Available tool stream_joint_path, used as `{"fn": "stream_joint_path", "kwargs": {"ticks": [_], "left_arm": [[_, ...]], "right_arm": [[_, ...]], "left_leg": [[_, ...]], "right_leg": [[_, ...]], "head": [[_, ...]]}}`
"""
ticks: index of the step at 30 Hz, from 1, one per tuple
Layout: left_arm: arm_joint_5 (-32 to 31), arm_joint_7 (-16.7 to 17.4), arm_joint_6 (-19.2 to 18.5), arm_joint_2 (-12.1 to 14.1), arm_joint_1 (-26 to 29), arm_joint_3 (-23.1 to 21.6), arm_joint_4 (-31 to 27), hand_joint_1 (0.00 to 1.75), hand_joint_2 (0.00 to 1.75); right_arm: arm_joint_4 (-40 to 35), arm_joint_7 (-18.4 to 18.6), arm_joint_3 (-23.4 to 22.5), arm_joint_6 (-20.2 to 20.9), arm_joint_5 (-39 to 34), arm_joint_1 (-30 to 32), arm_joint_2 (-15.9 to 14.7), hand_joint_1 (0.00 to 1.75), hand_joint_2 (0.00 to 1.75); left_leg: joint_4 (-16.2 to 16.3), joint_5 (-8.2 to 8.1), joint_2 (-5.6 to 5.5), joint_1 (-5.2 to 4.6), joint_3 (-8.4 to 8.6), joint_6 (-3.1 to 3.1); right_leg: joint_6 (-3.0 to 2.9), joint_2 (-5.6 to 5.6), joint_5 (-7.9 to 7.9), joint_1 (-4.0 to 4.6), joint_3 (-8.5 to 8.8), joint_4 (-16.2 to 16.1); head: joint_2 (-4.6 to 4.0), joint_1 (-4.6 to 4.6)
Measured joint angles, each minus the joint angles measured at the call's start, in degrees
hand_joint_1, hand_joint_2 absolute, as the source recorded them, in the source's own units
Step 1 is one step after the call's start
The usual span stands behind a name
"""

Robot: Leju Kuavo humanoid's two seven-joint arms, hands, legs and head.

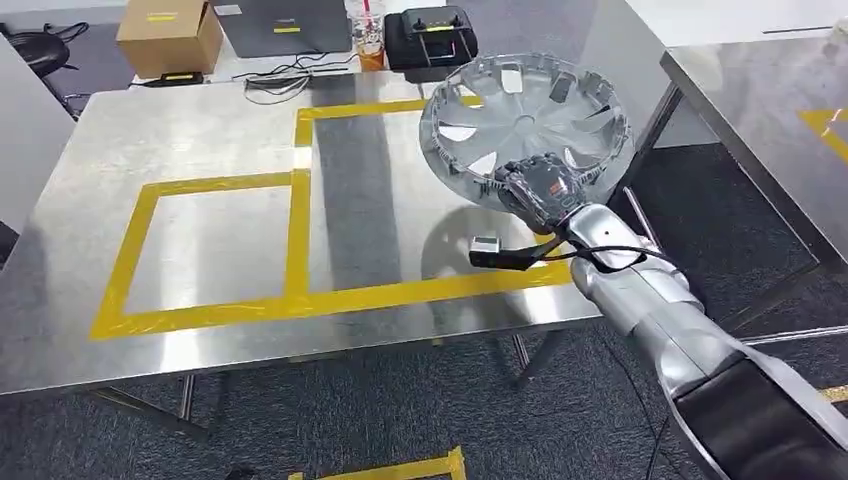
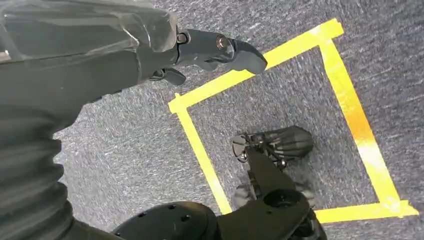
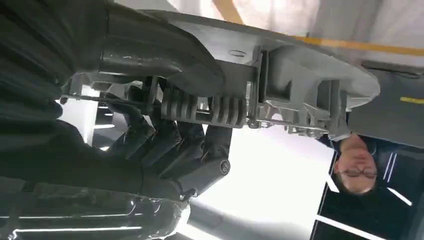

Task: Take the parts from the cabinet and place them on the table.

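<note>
**Hubcap held over the table's right side**

My right hand (image 1: 540, 190) grips the silver hubcap (image 1: 525, 120) at its near rim, fingers (image 3: 175, 145) wrapped over the top and thumb pressed under the edge. The hubcap is tilted, its ribbed inner face turned toward me, raised above the steel table (image 1: 200, 130). It hangs over the right-hand rectangle of the yellow tape outline (image 1: 297, 230); its dull reflection shows on the metal below. Its far edge does not touch the surface.

My left hand (image 2: 210, 52) hangs at my side over grey carpet, holding nothing, fingers loosely extended. A yellow tape square (image 2: 350, 110) is marked on the floor beneath it.

Beyond the table's far edge: a cardboard box (image 1: 168, 35), a laptop (image 1: 285, 25), a drink cup (image 1: 370, 45), a black case (image 1: 432, 35). A second steel table (image 1: 770, 110) stands to the right. A person (image 3: 357, 170) shows past the hubcap's rim in the right wrist view.
</note>
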Motion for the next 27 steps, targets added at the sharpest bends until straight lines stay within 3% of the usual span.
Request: {"fn": "stream_joint_path", "kwargs": {"ticks": [1, 3, 4, 5, 6, 8, 10, 11, 13, 14, 15, 16, 17, 19, 20, 22, 24, 25, 26, 27], "left_arm": [[0.00, 0.00, 0.00, 0.00, 0.03, -0.02, 0.00, 0.00, 1.75], [0.02, -0.22, 0.20, -0.02, 0.04, -0.13, 0.00, 0.00, 1.75], [0.02, -0.31, 0.33, -0.02, 0.03, -0.17, 0.00, 0.00, 1.75], [0.00, -0.42, 0.33, 0.04, -0.01, -0.24, 0.00, 0.00, 1.75], [0.00, -0.50, 0.35, 0.17, -0.01, -0.37, 0.00, 0.00, 1.75], [-0.04, -0.59, 0.35, 0.31, 0.12, -0.65, 0.00, 0.00, 1.75], [-0.09, -0.77, 0.48, 0.61, 0.27, -0.87, -0.02, 0.00, 1.75], [-0.11, -0.90, 0.50, 0.74, 0.28, -0.94, -0.02, 0.00, 1.75], [-0.11, -0.98, 0.50, 1.09, 0.38, -1.11, -0.02, 0.00, 1.75], [-0.11, -1.03, 0.50, 1.20, 0.44, -1.25, -0.02, 0.00, 1.75], [-0.11, -1.07, 0.50, 1.27, 0.52, -1.42, -0.02, 0.00, 1.75], [-0.11, -1.12, 0.63, 1.40, 0.67, -1.53, -0.02, 0.00, 1.75], [-0.11, -1.18, 0.74, 1.53, 0.87, -1.60, -0.02, 0.00, 1.75], [-0.07, -1.44, 1.20, 2.25, 1.32, -1.66, -0.04, 0.00, 1.75], [0.00, -1.68, 1.44, 2.62, 1.46, -1.71, -0.15, 0.00, 1.75], [0.00, -2.01, 1.75, 3.32, 1.83, -1.90, -0.44, 0.00, 1.75], [0.00, -2.08, 1.88, 4.02, 2.42, -2.03, -0.72, 0.00, 1.75], [0.02, -2.08, 1.90, 4.20, 2.61, -2.14, -0.92, 0.00, 1.75], [0.13, -2.10, 1.95, 4.46, 2.71, -2.27, -1.12, 0.00, 1.75], [0.28, -2.08, 2.01, 4.65, 2.78, -2.36, -1.22, 0.00, 1.75]], "right_arm": [[0.00, -0.37, -0.17, 0.00, 0.02, 0.28, 0.00, 1.66, 1.75], [0.00, -1.57, -0.70, 0.00, -0.04, 0.45, 0.09, 1.66, 1.75], [-0.02, -2.12, -0.98, -0.02, -0.04, 0.46, 0.13, 1.66, 1.75], [-0.11, -2.58, -1.31, -0.02, -0.04, 0.55, 0.24, 1.66, 1.75], [-0.42, -3.26, -1.68, -0.04, -0.02, 0.88, 0.44, 1.66, 1.75], [-0.48, -4.04, -2.51, -0.13, 0.02, 1.55, 0.57, 1.66, 1.75], [-0.59, -4.37, -3.30, -0.13, 0.04, 1.94, 0.90, 1.66, 1.75], [-0.72, -4.48, -3.61, -0.13, 0.02, 2.12, 0.94, 1.66, 1.75], [-0.85, -4.72, -4.17, -0.13, 0.02, 2.59, 1.33, 1.66, 1.75], [-0.85, -4.96, -4.28, -0.13, 0.04, 2.87, 1.42, 1.66, 1.75], [-0.85, -5.18, -4.39, -0.13, 0.07, 3.10, 1.46, 1.66, 1.75], [-0.87, -5.42, -4.59, -0.13, 0.07, 3.30, 1.64, 1.66, 1.75], [-0.92, -5.68, -4.74, -0.13, 0.07, 3.40, 1.84, 1.66, 1.75], [-0.98, -6.05, -5.25, -0.13, 0.22, 3.47, 2.51, 1.66, 1.75], [-1.01, -6.21, -5.59, -0.13, 0.50, 3.53, 2.82, 1.66, 1.75], [-1.03, -6.21, -5.92, -0.13, 0.96, 3.74, 3.06, 1.66, 1.75], [-1.25, -6.23, -6.21, -0.15, 1.09, 4.10, 3.17, 1.66, 1.75], [-1.47, -6.34, -6.51, -0.15, 1.11, 4.22, 3.17, 1.66, 1.75], [-1.49, -6.51, -6.84, -0.15, 1.07, 4.27, 3.15, 1.66, 1.75], [-1.46, -6.78, -7.02, -0.15, 1.09, 4.31, 3.15, 1.66, 1.75]], "left_leg": [[0.05, 0.00, -0.13, 0.02, 0.01, -0.01], [0.38, -0.12, -0.28, 0.06, 0.00, -0.19], [0.71, -0.32, -0.29, 0.05, -0.05, -0.49], [1.32, -0.67, -0.27, -0.45, -0.49, -0.96], [1.42, -0.70, -0.19, -0.42, -0.61, -1.10], [1.26, -0.57, -0.18, -0.15, -0.57, -1.58], [1.89, -1.24, -0.14, 0.11, -1.15, -2.24], [3.94, -2.76, -0.01, 0.11, -1.96, -2.55], [13.31, -7.11, 0.01, 0.49, -6.15, -3.15], [17.61, -8.54, 0.02, 0.58, -8.25, -3.32], [19.99, -8.84, 0.02, 0.60, -9.61, -3.42], [19.29, -7.81, 0.03, 0.63, -9.54, -3.42], [16.12, -5.78, 0.06, 0.66, -8.17, -3.34], [5.14, -0.59, 0.20, 0.68, -2.88, -2.97], [2.11, -0.73, 0.15, 0.48, -1.25, -2.75], [1.64, -0.87, 0.10, 0.11, -0.92, -2.43], [1.53, -0.83, -0.02, -0.12, -0.89, -1.67], [0.70, -0.34, -0.01, 0.49, -0.48, -0.96], [0.53, -0.22, 0.00, 0.36, -0.40, -0.66], [0.55, -0.19, -0.01, 0.33, -0.47, -0.37]], "right_leg": [[0.46, -0.03, 0.75, -0.09, 0.61, -1.38], [1.57, -0.14, 4.70, -0.39, 5.70, -11.56], [1.82, -0.28, 6.38, -0.45, 8.39, -16.73], [1.32, -0.40, 6.40, -0.19, 9.70, -18.62], [0.74, -0.32, 6.68, -0.20, 9.40, -18.63], [0.21, -0.29, 6.62, 0.22, 9.40, -18.58], [-0.52, -0.30, 6.88, -0.39, 9.66, -18.87], [-0.83, -0.34, 6.80, -0.46, 9.69, -18.87], [-1.07, -0.28, 6.82, -0.40, 9.67, -18.86], [-1.07, -0.28, 6.80, -0.38, 9.70, -18.85], [-1.07, -0.27, 6.79, -0.38, 9.70, -18.84], [-1.06, -0.25, 6.77, -0.39, 9.75, -18.84], [-1.07, -0.16, 6.74, -0.40, 9.79, -18.84], [-1.00, 0.11, 6.66, -0.39, 9.97, -18.84], [-0.84, 0.18, 6.60, -0.18, 9.85, -18.85], [-0.39, 0.22, 6.65, 0.11, 9.50, -18.87], [0.26, 0.18, 6.72, -0.08, 9.73, -19.20], [0.57, 0.08, 6.34, -0.12, 9.25, -18.83], [0.47, 0.00, 5.47, -0.08, 8.51, -17.27], [0.09, 0.00, 3.60, -0.09, 6.74, -13.52]], "head": [[0.00, 0.04], [0.00, 0.04], [0.00, 0.04], [0.00, 0.07], [0.00, -0.13], [0.00, -0.07], [0.00, 0.02], [0.00, -0.26], [0.00, -0.37], [0.00, -0.35], [0.00, -0.35], [0.00, -0.35], [0.00, -0.35], [0.00, -0.35], [0.00, -0.33], [0.00, -0.31], [0.00, -0.31], [0.00, -0.28], [0.00, -0.15], [0.00, -0.15]]}}
